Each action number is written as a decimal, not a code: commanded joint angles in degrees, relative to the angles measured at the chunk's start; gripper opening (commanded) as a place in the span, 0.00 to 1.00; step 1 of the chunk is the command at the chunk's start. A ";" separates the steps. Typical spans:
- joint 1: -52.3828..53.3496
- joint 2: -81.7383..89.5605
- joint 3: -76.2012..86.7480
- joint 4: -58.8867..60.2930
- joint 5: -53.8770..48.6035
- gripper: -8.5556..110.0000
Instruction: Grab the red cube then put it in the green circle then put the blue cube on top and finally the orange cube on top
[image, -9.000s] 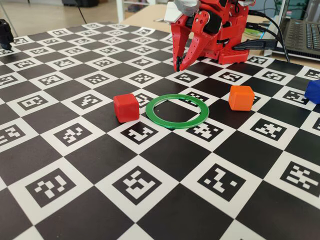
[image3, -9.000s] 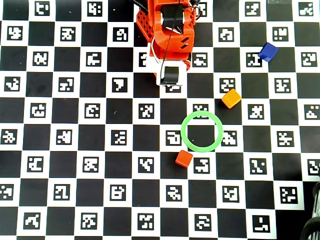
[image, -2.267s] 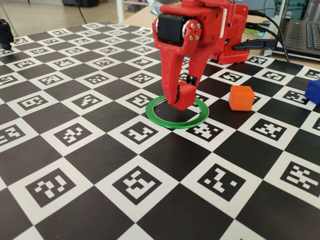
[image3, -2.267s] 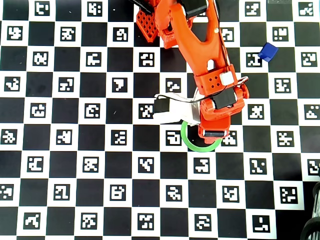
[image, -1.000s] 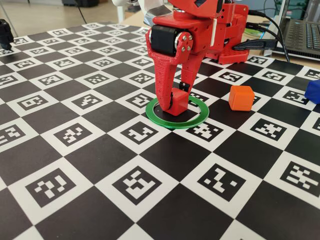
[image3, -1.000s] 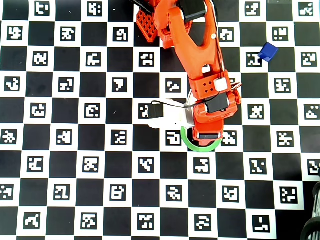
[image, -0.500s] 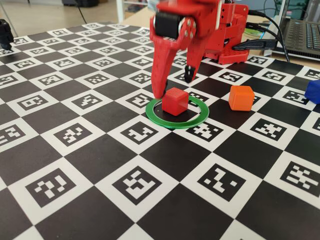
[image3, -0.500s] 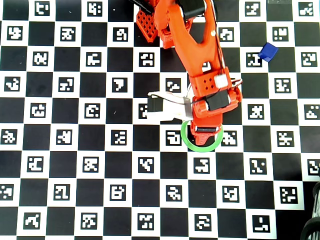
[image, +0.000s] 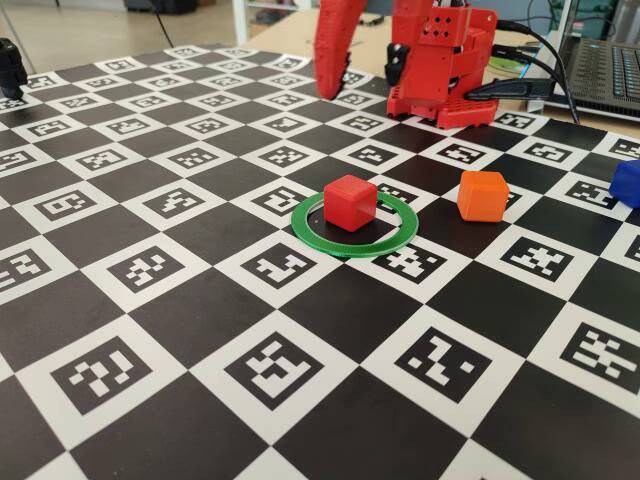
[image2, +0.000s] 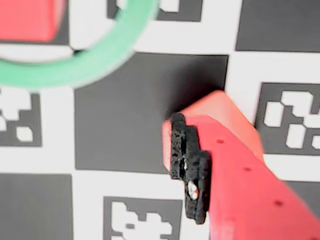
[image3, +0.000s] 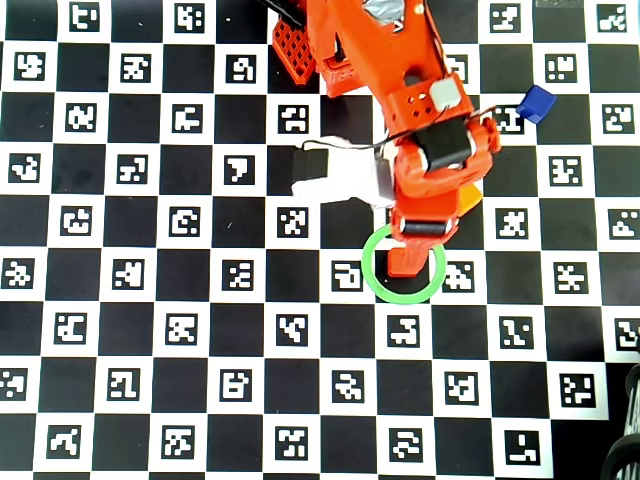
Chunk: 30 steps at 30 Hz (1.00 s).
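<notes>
Low fixed view faces the arm's base; overhead looks down; wrist view hugs the board.

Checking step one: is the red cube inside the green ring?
Inside. The red cube sits within the green ring, no gripper touching it.

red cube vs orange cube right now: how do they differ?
Place: the red cube sits inside the green circle; the orange cube sits outside it, on the bare checkered mat.
Colour: the red cube is darker red, the orange cube bright orange.
Shared: both look the same size, have rounded edges, rest flat, and neither is held.
</notes>
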 joint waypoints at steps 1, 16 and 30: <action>-4.13 4.92 -3.34 2.46 6.59 0.38; -39.11 14.85 7.03 -5.89 38.76 0.39; -53.79 10.55 12.04 -17.93 42.71 0.42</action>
